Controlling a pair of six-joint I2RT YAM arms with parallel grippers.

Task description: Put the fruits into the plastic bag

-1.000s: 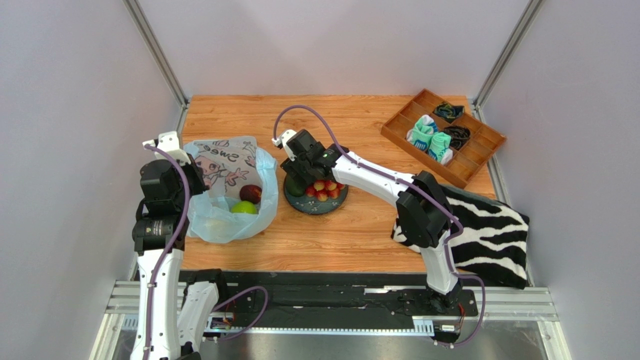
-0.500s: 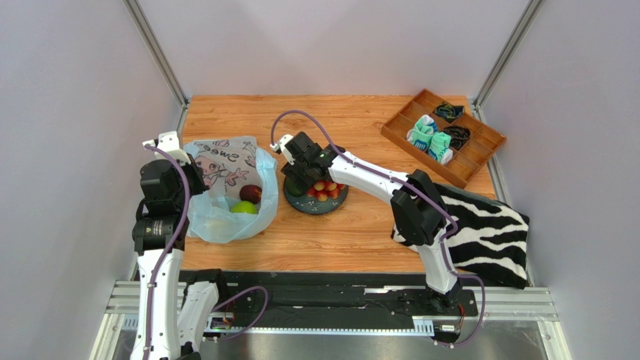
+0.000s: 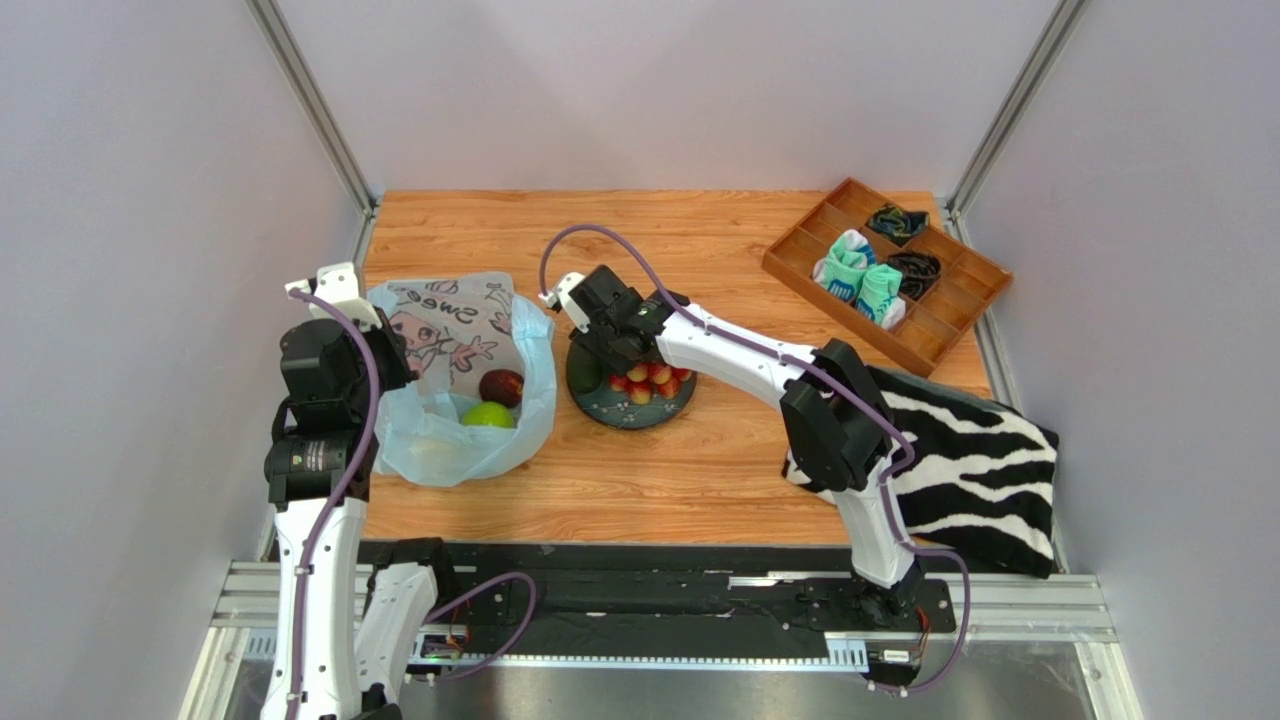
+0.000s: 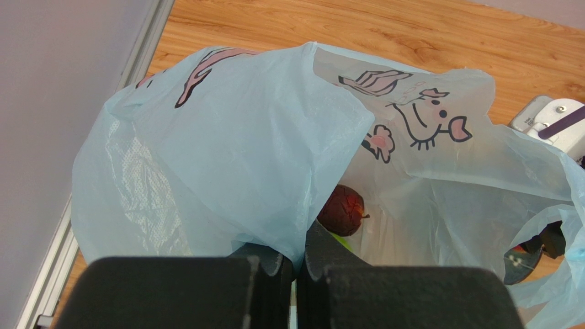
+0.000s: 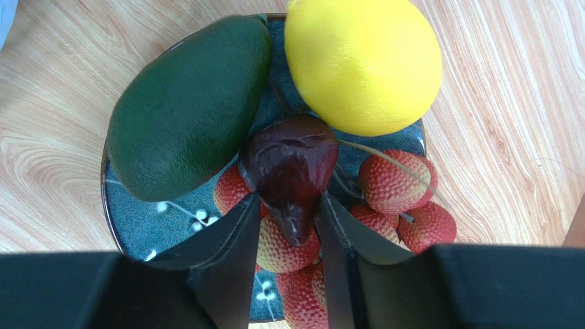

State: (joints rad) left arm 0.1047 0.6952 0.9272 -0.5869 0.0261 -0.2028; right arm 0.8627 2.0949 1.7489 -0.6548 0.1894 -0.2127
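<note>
The pale blue plastic bag (image 3: 436, 435) lies open at the left, holding a bright green apple (image 3: 486, 416) and a dark red-purple round fruit (image 3: 502, 387). My left gripper (image 3: 394, 365) is shut on the bag's rim, with the film pinched between its fingers in the left wrist view (image 4: 299, 264). My right gripper (image 3: 613, 348) hovers over the dark plate (image 3: 669, 408), closing on a small dark red fruit (image 5: 288, 168). On the plate lie a yellow lemon (image 5: 364, 65), a dark green fruit (image 5: 185, 103) and several small red ones (image 5: 395, 181).
A wooden compartment tray (image 3: 887, 270) with socks stands at the back right. A zebra-striped cloth (image 3: 977, 465) lies at the right front, under the right arm. Metal frame posts rise at both back corners.
My right gripper has shifted slightly left and down over the plate. The left arm and bag have not moved.
</note>
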